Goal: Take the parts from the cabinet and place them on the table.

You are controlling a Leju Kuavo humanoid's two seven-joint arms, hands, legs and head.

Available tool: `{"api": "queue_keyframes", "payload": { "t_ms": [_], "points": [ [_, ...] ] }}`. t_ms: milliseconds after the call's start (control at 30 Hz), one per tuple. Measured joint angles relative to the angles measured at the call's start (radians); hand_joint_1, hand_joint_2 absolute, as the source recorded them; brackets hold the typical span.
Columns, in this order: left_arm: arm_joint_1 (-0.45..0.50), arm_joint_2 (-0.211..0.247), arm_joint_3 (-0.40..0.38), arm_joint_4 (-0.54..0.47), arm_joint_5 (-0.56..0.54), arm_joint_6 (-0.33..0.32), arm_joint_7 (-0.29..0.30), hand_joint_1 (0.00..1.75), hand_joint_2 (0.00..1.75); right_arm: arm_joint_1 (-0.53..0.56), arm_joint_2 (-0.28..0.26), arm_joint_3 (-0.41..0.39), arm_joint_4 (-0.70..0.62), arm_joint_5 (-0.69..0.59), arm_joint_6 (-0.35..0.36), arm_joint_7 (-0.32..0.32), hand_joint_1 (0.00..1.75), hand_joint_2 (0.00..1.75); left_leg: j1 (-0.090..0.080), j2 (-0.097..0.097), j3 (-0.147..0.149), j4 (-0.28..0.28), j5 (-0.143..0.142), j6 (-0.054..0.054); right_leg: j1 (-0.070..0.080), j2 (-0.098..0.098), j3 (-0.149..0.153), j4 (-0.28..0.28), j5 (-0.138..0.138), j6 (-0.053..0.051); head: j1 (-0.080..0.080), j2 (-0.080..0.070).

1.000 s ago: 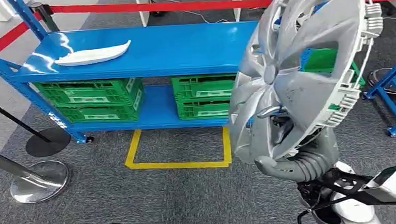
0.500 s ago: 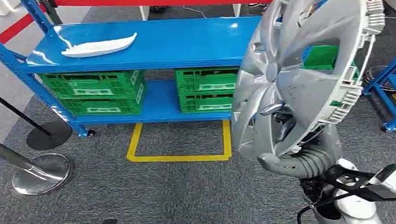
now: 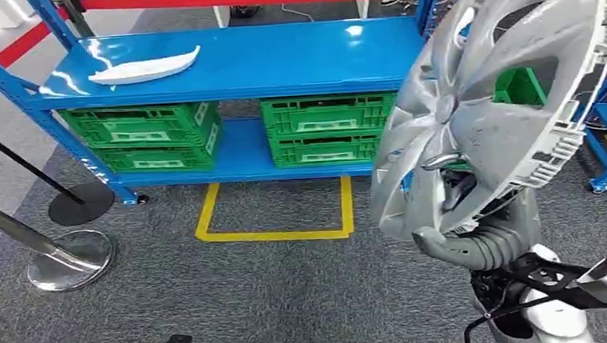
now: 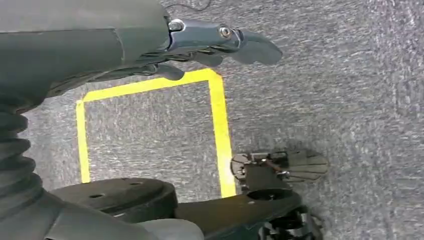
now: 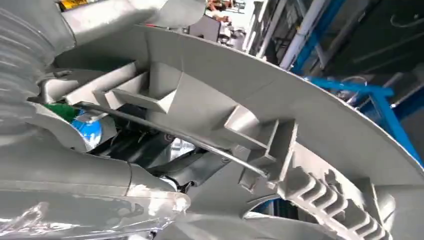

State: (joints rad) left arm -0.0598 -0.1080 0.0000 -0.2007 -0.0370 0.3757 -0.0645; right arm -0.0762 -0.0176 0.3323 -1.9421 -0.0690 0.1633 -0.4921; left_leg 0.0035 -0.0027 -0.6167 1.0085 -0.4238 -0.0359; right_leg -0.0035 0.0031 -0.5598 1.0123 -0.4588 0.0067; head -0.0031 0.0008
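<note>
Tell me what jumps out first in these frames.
A big silver hubcap held up in the right robot hand covers the right side of the head view. Behind it stands a blue shelf with a white part on top and green crates below.

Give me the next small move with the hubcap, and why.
Probably keep stepping toward the blue rack, then lower the hubcap onto its top. The right hand holds the hubcap upright, short of the rack, and the top has bare space beside the white part.
</note>
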Motion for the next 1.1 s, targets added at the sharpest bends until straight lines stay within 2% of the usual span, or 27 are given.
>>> {"api": "queue_keyframes", "payload": {
  "t_ms": [33, 100, 133, 167, 200, 233, 267, 300, 333, 367, 433, 467, 500, 533, 567, 633, 667, 700, 733, 800, 833, 867, 933, 967, 1000, 1033, 1100],
  "points": [
    [0.0, 0.0, -0.001, 0.0, 0.0, 0.0, 0.0, 0.0, 1.75, 0.0, -0.001, 0.0, 0.0, 0.0, 0.0, 0.0, 1.75, 1.75, 0.0, 0.0, -0.024, 0.059, -0.045, -0.003, 0.0, 0.0, -0.006, 0.0, 0.005, -0.007, -0.003, 0.0],
    [0.0, 0.0, -0.004, 0.0, 0.0, 0.0, -0.002, 0.0, 1.75, 0.0, -0.002, 0.0, 0.0, 0.0, 0.0, -0.002, 1.75, 1.75, -0.001, 0.0, -0.086, 0.214, -0.124, -0.006, 0.003, -0.001, -0.018, 0.0, 0.013, -0.013, -0.003, 0.0],
    [0.0, 0.0, -0.004, 0.0, 0.0, 0.0, -0.002, 0.0, 1.75, 0.0, -0.003, 0.0, 0.0, 0.0, 0.0, -0.002, 1.75, 1.75, -0.001, 0.0, -0.103, 0.262, -0.141, -0.005, 0.005, 0.0, -0.023, 0.001, 0.017, -0.013, -0.003, 0.0],
    [0.001, 0.0, -0.005, 0.0, 0.0, 0.0, -0.002, 0.0, 1.75, 0.002, -0.004, 0.0, 0.0, 0.0, 0.0, -0.002, 1.75, 1.75, -0.002, 0.0, -0.102, 0.272, -0.135, -0.001, 0.007, 0.0, -0.028, 0.001, 0.021, -0.014, -0.003, 0.0],
    [0.002, 0.0, -0.005, 0.0, 0.0, 0.0, -0.002, 0.0, 1.75, 0.003, -0.005, 0.0, 0.0, -0.001, 0.0, -0.002, 1.75, 1.75, -0.003, 0.0, -0.088, 0.252, -0.118, 0.002, 0.009, 0.0, -0.032, 0.001, 0.024, -0.014, -0.003, 0.0],
    [0.001, 0.0, -0.005, 0.0, 0.0, 0.0, -0.002, 0.0, 1.75, 0.003, -0.005, 0.0, 0.0, -0.001, 0.0, -0.002, 1.75, 1.75, -0.004, 0.0, -0.057, 0.2, -0.088, 0.008, 0.011, 0.001, -0.035, 0.001, 0.027, -0.014, -0.003, 0.0],
    [0.001, 0.0, -0.005, 0.0, 0.0, 0.0, -0.003, 0.0, 1.75, 0.002, -0.006, 0.0, 0.0, -0.001, 0.0, -0.002, 1.75, 1.75, -0.009, 0.0, 0.009, 0.092, -0.041, 0.02, 0.014, 0.002, -0.037, 0.001, 0.032, -0.012, -0.003, 0.0],
    [0.0, 0.002, -0.005, 0.0, 0.0, 0.0, -0.003, 0.0, 1.75, 0.002, -0.006, 0.0, -0.001, -0.001, 0.0, -0.002, 1.75, 1.75, -0.015, 0.0, 0.057, 0.018, -0.022, 0.033, 0.014, 0.002, -0.038, 0.001, 0.034, -0.01, -0.002, 0.0],
    [-0.002, 0.004, -0.005, 0.0, 0.0, 0.0, -0.003, 0.0, 1.75, 0.002, -0.006, 0.0, -0.002, -0.001, 0.0, -0.002, 1.75, 1.75, -0.018, 0.002, 0.075, -0.028, -0.027, 0.04, 0.024, 0.001, -0.046, 0.01, 0.035, -0.007, -0.003, 0.0],
    [-0.005, 0.002, -0.005, 0.0, 0.0, 0.0, -0.003, 0.0, 1.75, 0.002, -0.006, 0.0, -0.002, -0.002, 0.0, -0.003, 1.75, 1.75, -0.017, 0.002, 0.068, -0.022, -0.025, 0.034, 0.021, -0.001, -0.051, 0.009, 0.04, -0.002, -0.001, 0.0],
    [0.0, 0.003, -0.005, 0.0, 0.0, 0.0, -0.004, 0.0, 1.75, 0.002, -0.007, 0.001, -0.003, -0.002, 0.0, -0.003, 1.75, 1.75, -0.02, 0.001, 0.062, -0.023, -0.019, 0.04, 0.018, -0.004, -0.055, 0.006, 0.047, 0.008, -0.002, 0.0],
    [0.002, 0.002, -0.005, 0.0, 0.0, 0.0, -0.004, 0.0, 1.75, 0.002, -0.008, 0.001, -0.003, -0.002, 0.001, -0.003, 1.75, 1.75, -0.013, 0.001, 0.062, -0.031, -0.01, 0.045, 0.021, -0.004, -0.057, 0.008, 0.049, 0.013, -0.003, 0.0],
    [0.002, 0.002, -0.005, 0.0, 0.0, 0.0, -0.004, 0.0, 1.75, 0.003, -0.009, 0.001, -0.003, -0.002, 0.0, -0.004, 1.75, 1.75, -0.009, 0.002, 0.059, -0.033, -0.004, 0.047, 0.02, -0.001, -0.072, 0.019, 0.035, 0.019, -0.004, 0.0],
    [0.001, 0.002, -0.005, 0.0, -0.001, 0.0, -0.004, 0.0, 1.75, 0.001, -0.011, 0.002, -0.004, 0.0, 0.001, -0.005, 1.75, 1.75, -0.007, 0.002, 0.055, -0.033, 0.0, 0.051, 0.018, -0.001, -0.086, 0.066, -0.009, 0.031, 0.005, 0.0],
    [0.0, 0.001, -0.006, 0.0, -0.002, -0.002, -0.004, 0.0, 1.75, 0.001, -0.013, 0.003, -0.005, 0.003, 0.001, -0.01, 1.75, 1.75, -0.007, 0.002, 0.051, -0.033, 0.003, 0.055, 0.012, -0.001, -0.112, 0.136, -0.053, 0.039, 0.008, 0.0],
    [0.0, 0.0, -0.006, 0.0, -0.003, -0.002, -0.004, 0.0, 1.75, 0.002, -0.017, 0.004, -0.005, 0.013, -0.002, -0.015, 1.75, 1.75, -0.006, 0.002, 0.039, -0.032, 0.011, 0.055, 0.006, -0.001, -0.17, 0.289, -0.122, 0.05, 0.008, 0.0],
    [0.001, 0.0, -0.006, 0.0, -0.004, -0.002, -0.004, 0.0, 1.75, 0.002, -0.019, 0.005, -0.005, 0.019, -0.005, -0.017, 1.75, 1.75, -0.005, 0.002, 0.034, -0.032, 0.015, 0.053, 0.002, -0.002, -0.176, 0.314, -0.127, 0.055, 0.007, 0.0],
    [0.002, 0.0, -0.006, 0.0, -0.005, -0.002, -0.004, 0.0, 1.75, 0.003, -0.021, 0.006, -0.005, 0.025, -0.009, -0.018, 1.75, 1.75, -0.003, 0.002, 0.029, -0.031, 0.018, 0.05, -0.001, -0.002, -0.159, 0.296, -0.112, 0.058, 0.007, 0.0],
    [0.002, 0.0, -0.006, 0.0, -0.006, 0.0, -0.006, 0.0, 1.75, 0.003, -0.023, 0.007, -0.005, 0.033, -0.014, -0.021, 1.75, 1.75, -0.001, 0.002, 0.026, -0.031, 0.021, 0.045, -0.005, -0.002, -0.116, 0.229, -0.077, 0.061, 0.008, 0.0],
    [0.002, -0.001, -0.006, 0.0, -0.009, 0.001, -0.008, 0.0, 1.75, 0.002, -0.025, 0.007, -0.005, 0.042, -0.02, -0.024, 1.75, 1.75, 0.006, 0.001, 0.024, -0.029, 0.026, 0.037, -0.012, -0.003, -0.005, 0.048, -0.01, 0.069, 0.007, 0.0],
    [0.001, 0.001, -0.006, 0.0, -0.01, 0.001, -0.009, 0.0, 1.75, 0.0, -0.025, 0.008, -0.005, 0.045, -0.021, -0.026, 1.75, 1.75, 0.0, 0.0, 0.019, -0.027, 0.029, 0.028, -0.007, 0.001, 0.016, 0.002, -0.03, 0.071, 0.01, 0.0],
    [0.001, 0.001, -0.007, 0.0, -0.011, 0.001, -0.009, 0.0, 1.75, 0.0, -0.026, 0.01, -0.006, 0.047, -0.021, -0.028, 1.75, 1.75, 0.0, 0.0, 0.015, -0.024, 0.032, 0.023, -0.008, 0.009, 0.019, 0.001, -0.018, 0.049, 0.01, 0.0],
    [0.002, 0.001, -0.008, 0.0, -0.013, 0.0, -0.01, 0.0, 1.75, 0.001, -0.028, 0.011, -0.008, 0.048, -0.024, -0.03, 1.75, 1.75, 0.003, 0.0, 0.01, -0.028, 0.045, 0.009, -0.001, 0.01, 0.004, 0.012, -0.012, 0.031, 0.008, 0.0],
    [0.002, 0.001, -0.008, 0.0, -0.013, 0.0, -0.009, 0.0, 1.75, 0.001, -0.028, 0.012, -0.008, 0.048, -0.026, -0.031, 1.75, 1.75, 0.004, 0.0, 0.008, -0.028, 0.047, 0.004, -0.001, 0.01, 0.001, 0.011, -0.008, 0.022, 0.01, 0.0],
    [0.002, 0.001, -0.008, 0.0, -0.013, -0.001, -0.01, 0.0, 1.75, 0.001, -0.028, 0.013, -0.008, 0.048, -0.028, -0.031, 1.75, 1.75, 0.006, 0.0, 0.003, -0.021, 0.037, 0.0, -0.007, 0.007, 0.0, 0.006, 0.0, 0.01, 0.01, 0.0],
    [0.001, 0.001, -0.008, 0.0, -0.014, -0.002, -0.01, 0.0, 1.75, 0.0, -0.028, 0.013, -0.008, 0.048, -0.031, -0.032, 1.75, 1.75, 0.005, 0.001, -0.012, 0.012, 0.001, -0.004, -0.007, 0.007, -0.004, 0.006, 0.004, 0.003, 0.005, 0.0],
    [0.001, 0.001, -0.009, 0.0, -0.015, -0.003, -0.01, 0.0, 1.75, 0.0, -0.028, 0.014, -0.009, 0.048, -0.032, -0.033, 1.75, 1.75, 0.006, 0.001, -0.072, 0.158, -0.087, -0.009, -0.006, 0.006, -0.017, 0.006, 0.012, -0.007, 0.003, 0.0]
  ]
}}
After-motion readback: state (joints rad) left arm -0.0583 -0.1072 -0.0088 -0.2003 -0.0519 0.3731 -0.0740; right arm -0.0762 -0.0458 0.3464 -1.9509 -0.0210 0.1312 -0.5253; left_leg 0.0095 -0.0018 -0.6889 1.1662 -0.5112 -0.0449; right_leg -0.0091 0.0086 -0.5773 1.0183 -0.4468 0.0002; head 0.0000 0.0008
